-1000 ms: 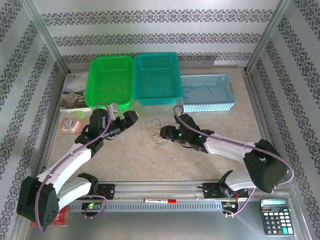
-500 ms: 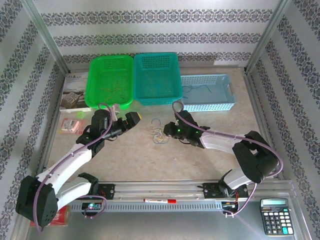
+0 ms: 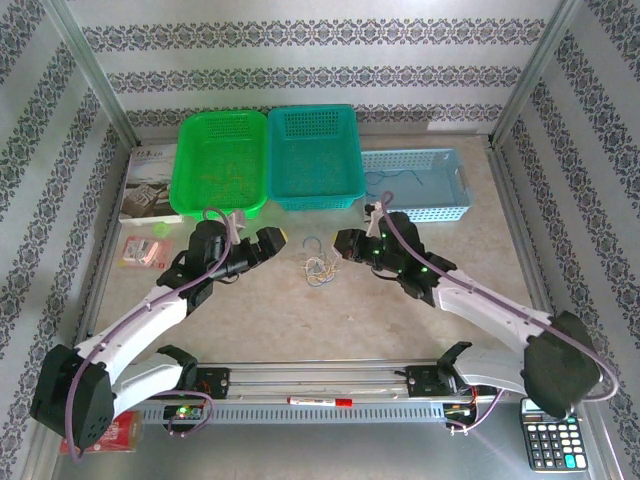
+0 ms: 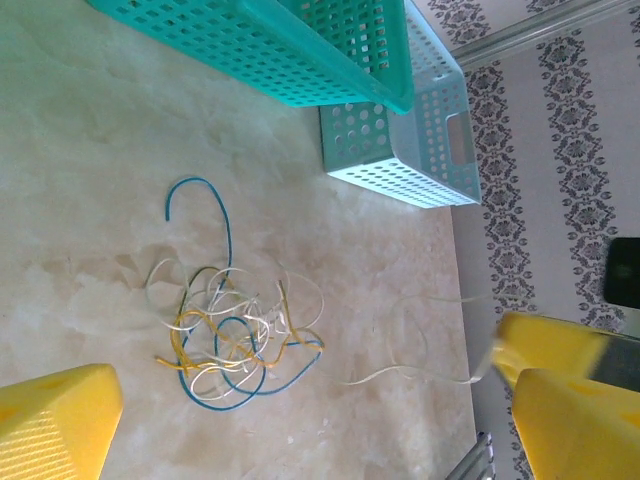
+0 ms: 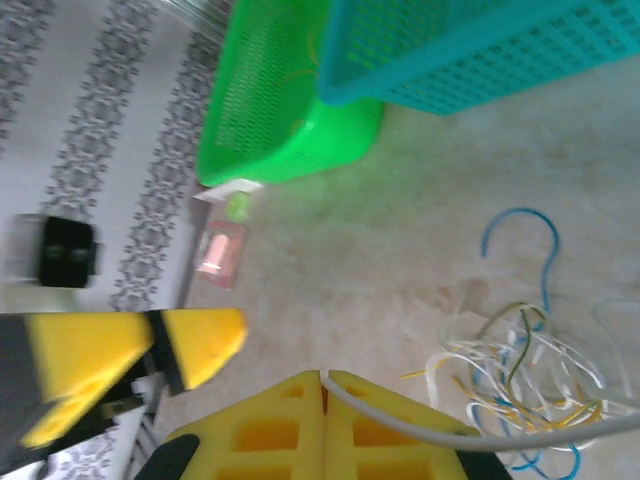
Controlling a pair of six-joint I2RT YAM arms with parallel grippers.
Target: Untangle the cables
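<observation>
The right pincer (image 3: 344, 243) had pulled back toward the baskets as its arm stretched out, clamped on one white strand (image 5: 400, 420). At the near edge sat a calculator (image 3: 552, 432), its keys too small to read. The left pincer (image 3: 270, 240) stood apart. Between them the cables (image 3: 318, 268) lay tangled on the beige marbled counter (image 3: 400, 330). Beyond stood a green basket (image 3: 220, 160), a teal basket (image 3: 315, 150) and a pale blue basket (image 3: 440, 185), then striped, patterned wallpaper (image 3: 320, 75).

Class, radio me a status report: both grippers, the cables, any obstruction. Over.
Right gripper shut on white strand. Left gripper open, near the cables, not touching. Cables tangled, nothing lying on them.
</observation>
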